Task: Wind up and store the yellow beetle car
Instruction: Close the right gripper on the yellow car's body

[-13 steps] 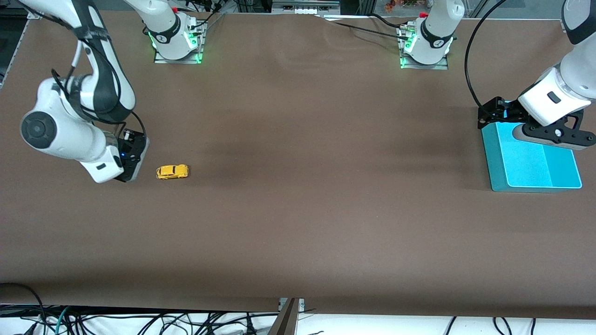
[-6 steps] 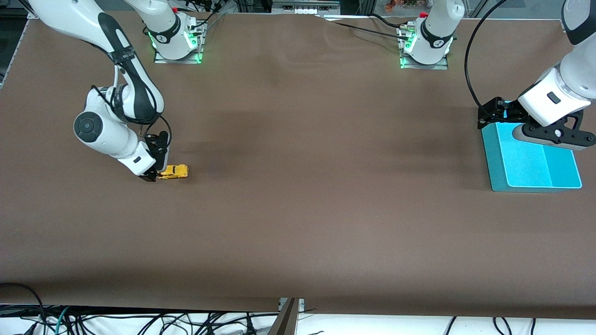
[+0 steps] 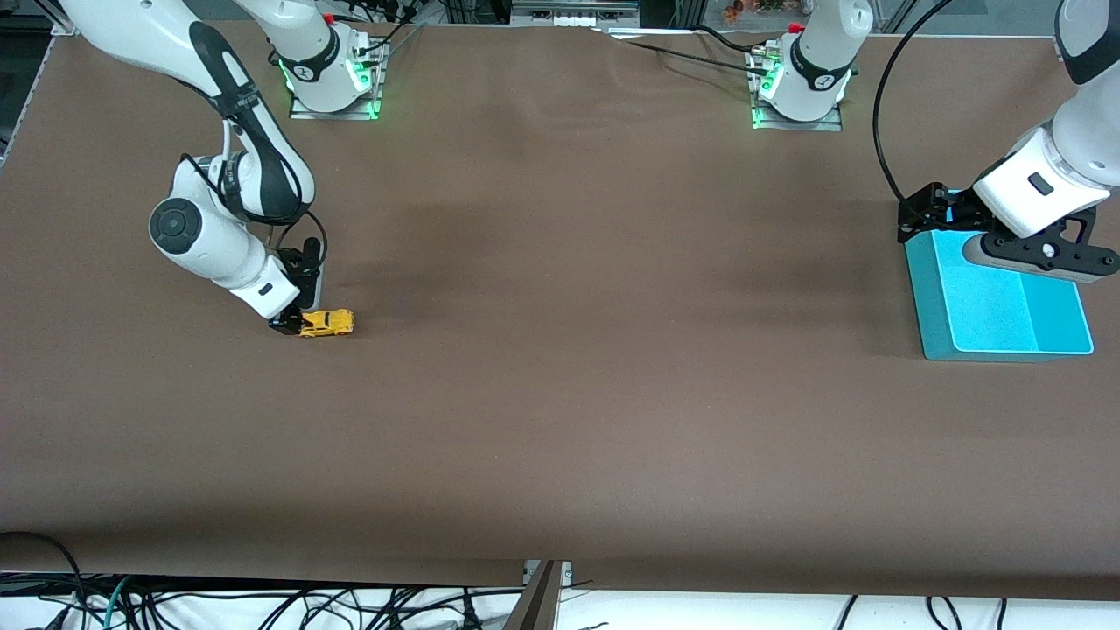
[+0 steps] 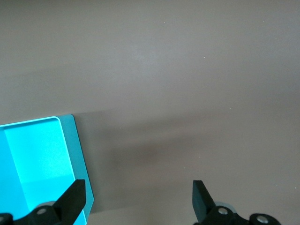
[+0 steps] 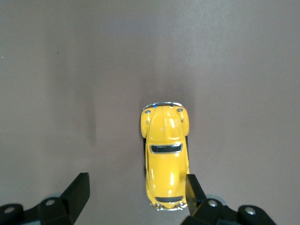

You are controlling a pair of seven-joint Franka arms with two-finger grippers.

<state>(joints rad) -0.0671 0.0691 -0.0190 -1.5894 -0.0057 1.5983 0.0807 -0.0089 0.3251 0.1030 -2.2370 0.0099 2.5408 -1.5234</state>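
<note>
Since the earlier frame the right gripper (image 3: 293, 322) has been brought down to one end of the car (image 3: 326, 323) — open, not yet gripping, so winding is unstarted. Long axis runs along the table, away from that gripper. Left gripper (image 3: 1041, 254) waits wide over the tray (image 3: 927, 297) — well apart from the car.

Open brown table (image 3: 569, 350) is being left between the yellow beetle car (image 3: 325, 323) and the teal tray (image 3: 997, 306). The car's end is being crowded by the right gripper (image 3: 287, 325); the tray is being overhung by the left gripper (image 4: 138, 199).
</note>
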